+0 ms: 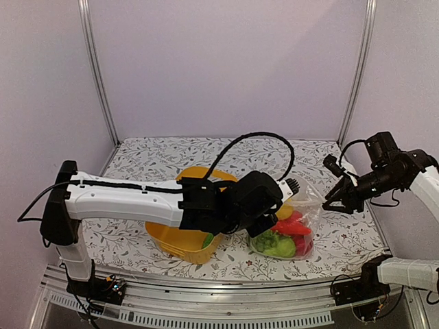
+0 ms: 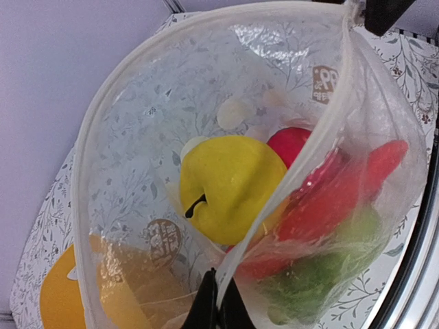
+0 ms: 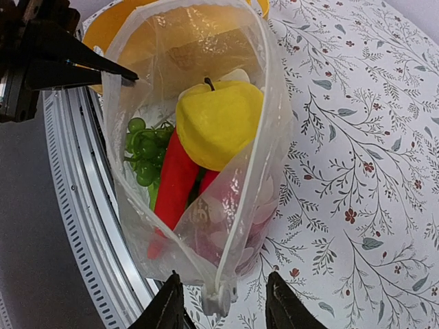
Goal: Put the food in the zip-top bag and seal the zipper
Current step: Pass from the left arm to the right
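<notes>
The zip-top bag (image 1: pixel 293 229) stands with its mouth wide open between my two grippers. Inside it lies the food: a yellow fruit (image 3: pixel 219 120), a red chili (image 3: pixel 175 181), green grapes (image 3: pixel 140 154) and leafy greens (image 2: pixel 322 281). My left gripper (image 2: pixel 216 305) is shut on the bag's rim at one end of the mouth; from above it (image 1: pixel 287 190) reaches over the basket. At the other end, my right gripper (image 3: pixel 223 308) is open, its fingers apart on either side of the zipper (image 3: pixel 235 213) and its white end tab (image 3: pixel 221 300), touching neither.
The yellow plastic basket (image 1: pixel 180 241) sits under the left arm, just left of the bag. The table's metal front rail (image 3: pixel 82 226) runs close beside the bag. Floral tablecloth (image 3: pixel 357 157) spreads out on the bag's far side.
</notes>
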